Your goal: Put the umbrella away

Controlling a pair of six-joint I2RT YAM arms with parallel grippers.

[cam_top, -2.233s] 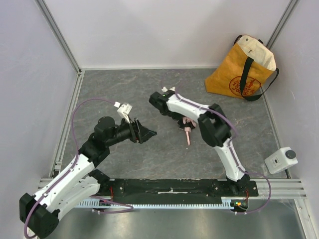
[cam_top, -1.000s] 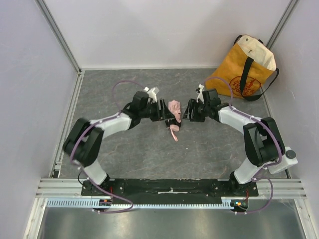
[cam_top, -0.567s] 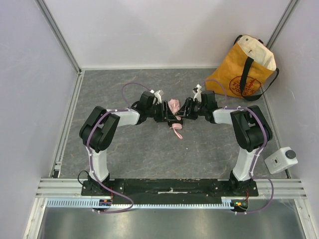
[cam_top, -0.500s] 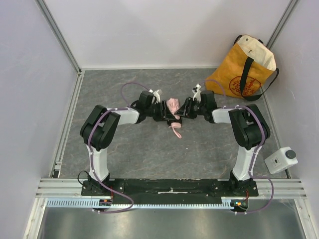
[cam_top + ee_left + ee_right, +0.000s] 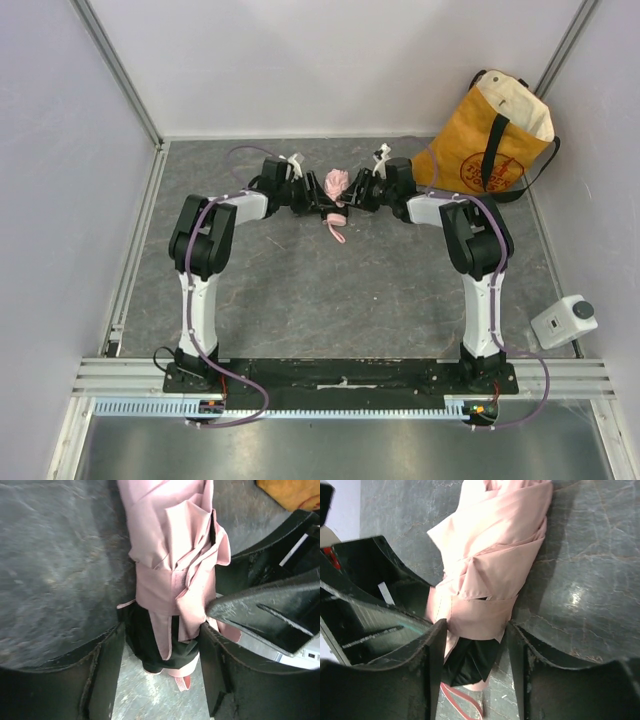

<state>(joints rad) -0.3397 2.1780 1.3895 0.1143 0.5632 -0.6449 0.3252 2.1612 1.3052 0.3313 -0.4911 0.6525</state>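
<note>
The umbrella is a folded pale pink bundle with a black part near its handle, and its strap hangs toward me. My left gripper is shut on its left side and my right gripper on its right side. In the left wrist view the umbrella fills the gap of the left gripper, both jaws against it. The right wrist view shows the right gripper pressing on the pink fabric, with the red-pink strap below.
A yellow tote bag stands open at the far right corner, a little right of the right gripper; its edge shows in the left wrist view. A small white device sits at the right edge. Walls enclose the grey table.
Both grippers closed in on the umbrella from either side. They then moved together toward the far wall with it held between them, and both arms stretched out.
</note>
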